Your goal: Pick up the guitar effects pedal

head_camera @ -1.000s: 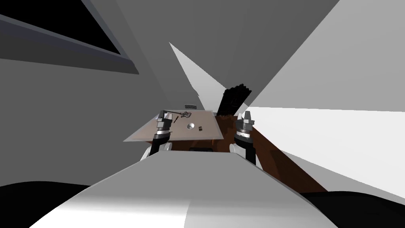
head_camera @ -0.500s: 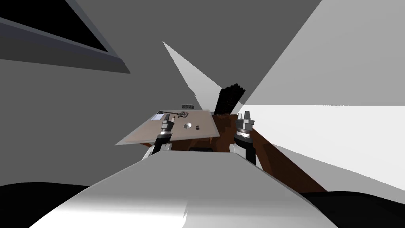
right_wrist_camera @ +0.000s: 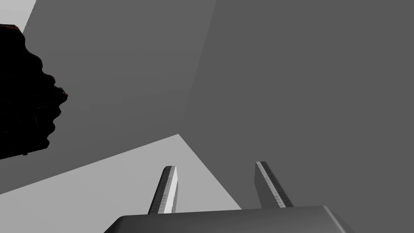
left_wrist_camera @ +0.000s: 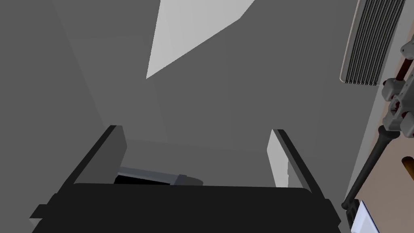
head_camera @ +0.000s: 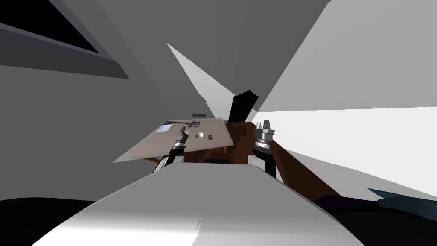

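Observation:
The guitar effects pedal (head_camera: 210, 137) is a small dark box on the tan table (head_camera: 153, 145), near its right part. My left gripper (head_camera: 183, 131) hangs over the table to the left of the pedal, with a small silver bowl (head_camera: 199, 136) between them. In the left wrist view the left gripper (left_wrist_camera: 196, 129) is open, with nothing between its fingers (left_wrist_camera: 117, 149), and looks past the table edge at a grey wall. My right gripper (head_camera: 264, 124) is held up to the right of the table; its wrist view shows the right gripper (right_wrist_camera: 215, 166) open and empty.
A dark, long-handled object (head_camera: 190, 124) lies at the table's far side, and it appears as the same long-handled object (left_wrist_camera: 384, 133) beside a white sheet (head_camera: 162, 128). A ribbed vent (left_wrist_camera: 372, 40) is on the wall behind. A tall black thing (head_camera: 242, 104) stands at the table's right.
The whole head picture has slid left, so I have turned. My left gripper has moved right and nearer across the table, uncovering the white sheet. The right arm has kept its pose.

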